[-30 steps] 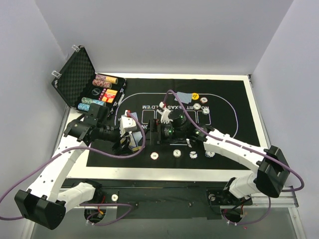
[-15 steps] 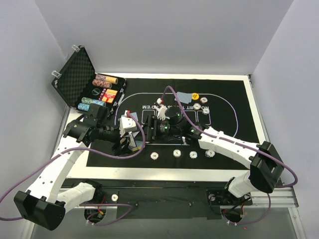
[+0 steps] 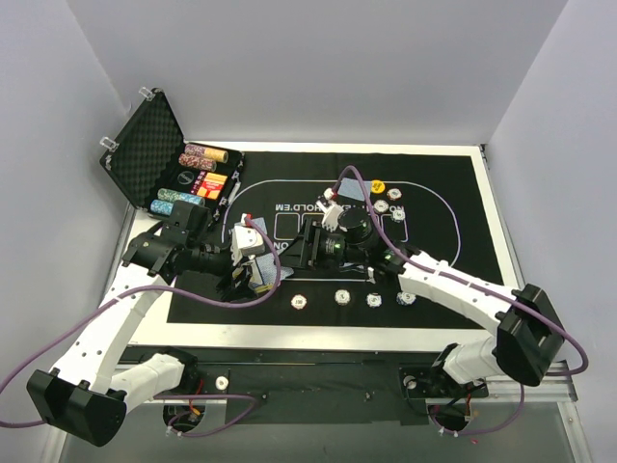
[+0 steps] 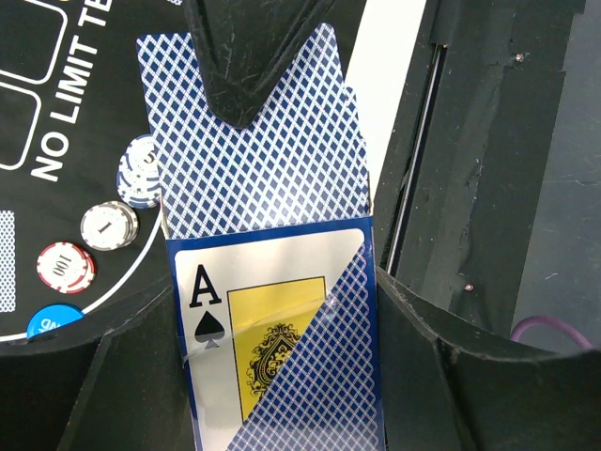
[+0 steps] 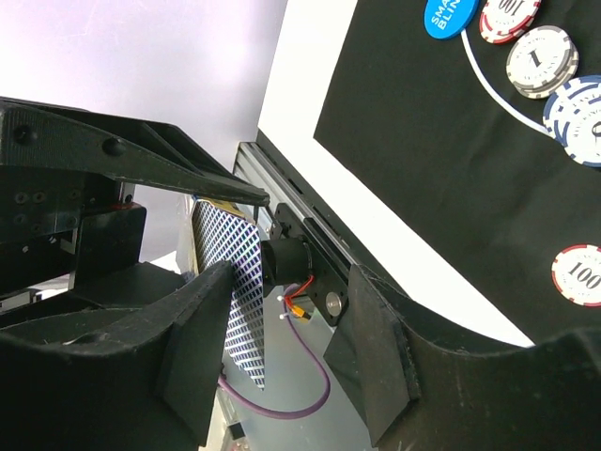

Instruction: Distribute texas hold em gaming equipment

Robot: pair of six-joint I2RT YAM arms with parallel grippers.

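My left gripper (image 3: 253,273) is shut on a deck of blue-backed playing cards (image 4: 272,310). An ace of spades face shows on the deck, and some blue-backed cards stick out past its far end. My right gripper (image 3: 295,249) is open and points left at the deck. One of its fingers lies over the far end of the cards in the left wrist view (image 4: 239,66). The card edge (image 5: 230,282) sits beside the right gripper's left finger (image 5: 202,319). Several poker chips (image 3: 341,296) lie in a row on the near side of the mat.
The black felt mat (image 3: 453,193) covers the table. A yellow button (image 3: 378,186), chips (image 3: 394,194) and a blue-backed card (image 3: 355,187) lie at its far side. The open black case (image 3: 145,145) with chip rows (image 3: 178,201) stands at the far left.
My right gripper reached left toward the deck, then drew back slightly to the right. The left arm and deck stayed in place.
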